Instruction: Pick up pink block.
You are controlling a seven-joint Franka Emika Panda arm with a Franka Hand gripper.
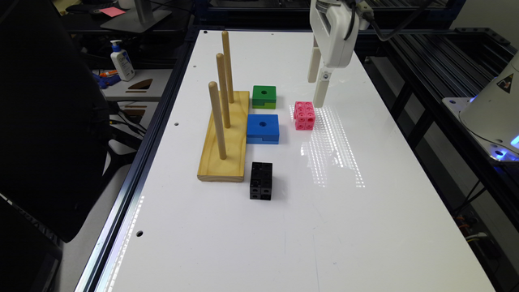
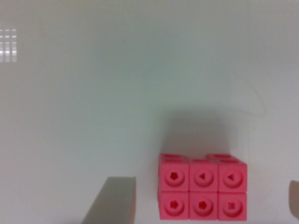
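Exterior view: the pink block [image 1: 304, 115] sits on the white tabletop [image 1: 251, 227], to the exterior view's right of the blue block [image 1: 263, 128] and green block [image 1: 264, 97], well apart from the black block [image 1: 261, 180]; the gripper [image 1: 317, 91] hangs just above the pink block's far edge. Wrist view: the fingers [image 2: 111, 200] stand wide open and empty, the pink block [image 2: 202, 192] resting on the tabletop between them, touching neither.
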